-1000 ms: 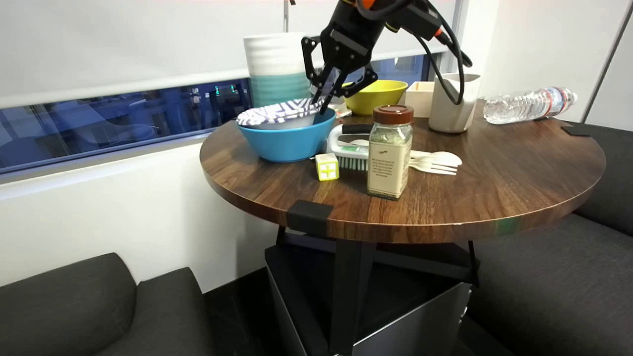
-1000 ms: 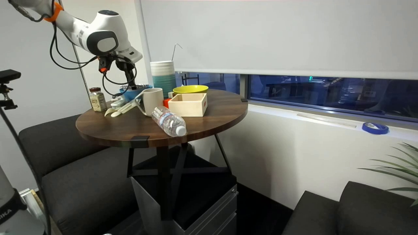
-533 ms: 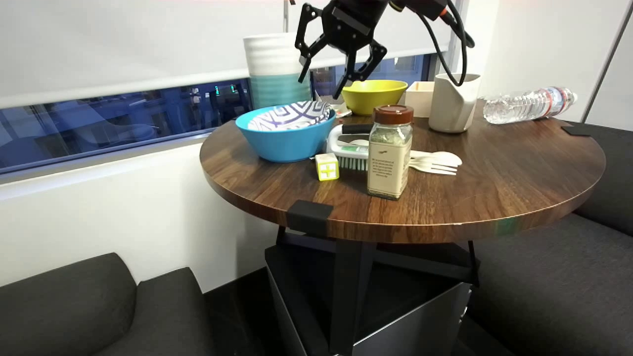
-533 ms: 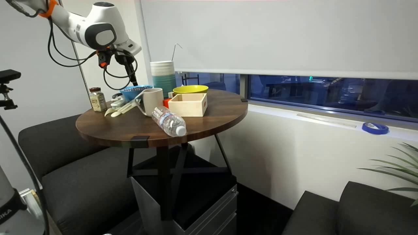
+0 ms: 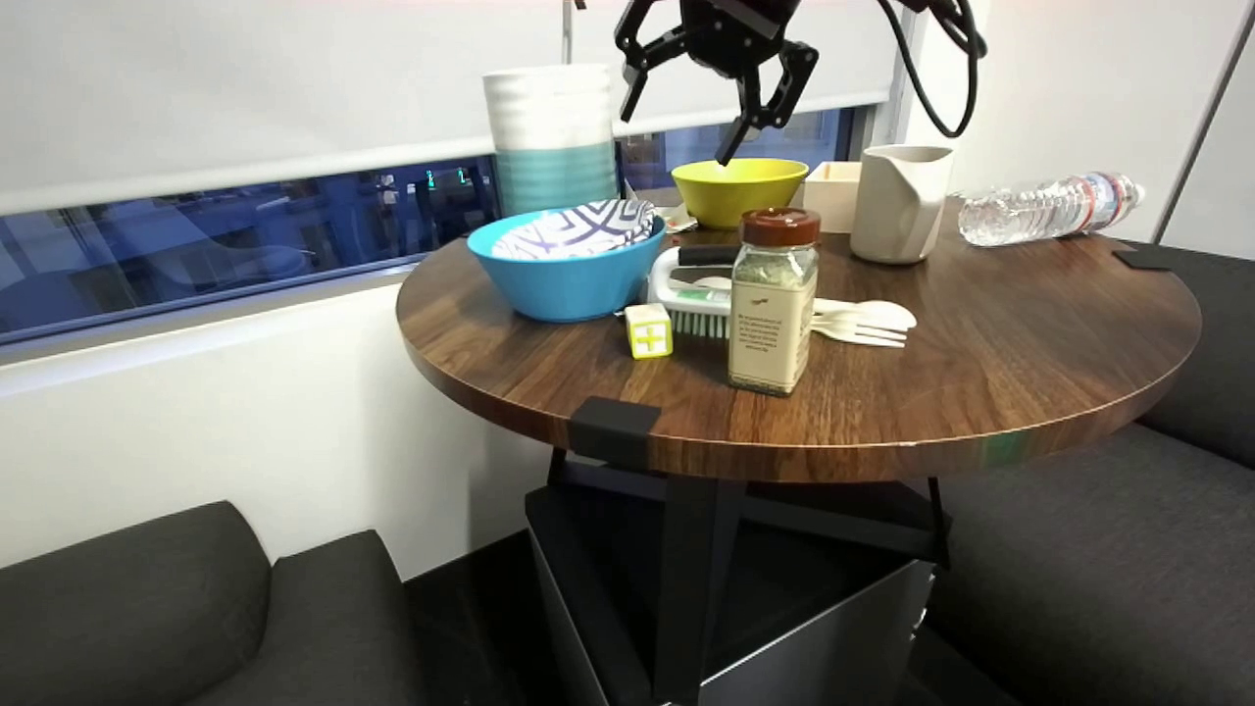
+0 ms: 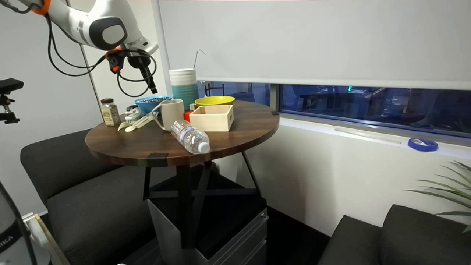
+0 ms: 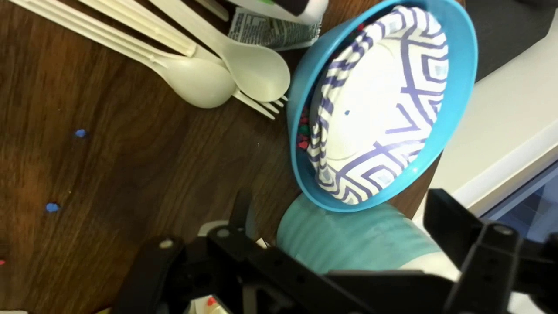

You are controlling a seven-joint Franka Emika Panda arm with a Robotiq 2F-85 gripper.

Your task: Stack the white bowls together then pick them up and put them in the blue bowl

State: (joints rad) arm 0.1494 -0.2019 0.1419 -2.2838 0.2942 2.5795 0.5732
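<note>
The white bowls (image 7: 370, 100), patterned with purple-blue lines, lie tilted inside the blue bowl (image 5: 569, 289). In the wrist view their rims look doubled along one side, nested together, though the exact number cannot be told. Small red and green bits show beside them, by the blue bowl's inner wall (image 7: 457, 87). My gripper (image 5: 674, 139) hangs above the table with its fingers spread wide and nothing between them. It is apart from the bowls, up and to the side, near the yellow bowl in that exterior view.
Around the blue bowl stand a tall white-and-teal vase (image 5: 554, 167), a yellow bowl (image 5: 745, 191), a scrub brush (image 5: 686, 294), a small cube (image 5: 648, 331) and a spice jar (image 5: 775, 304). Farther off are a jug (image 6: 173, 114), a wooden box (image 6: 211, 119), and a water bottle (image 6: 190, 137).
My gripper has let go of the white bowls' rim and opened wide. The bowls have settled lower in the blue bowl. The arm has risen and moved away from them.
</note>
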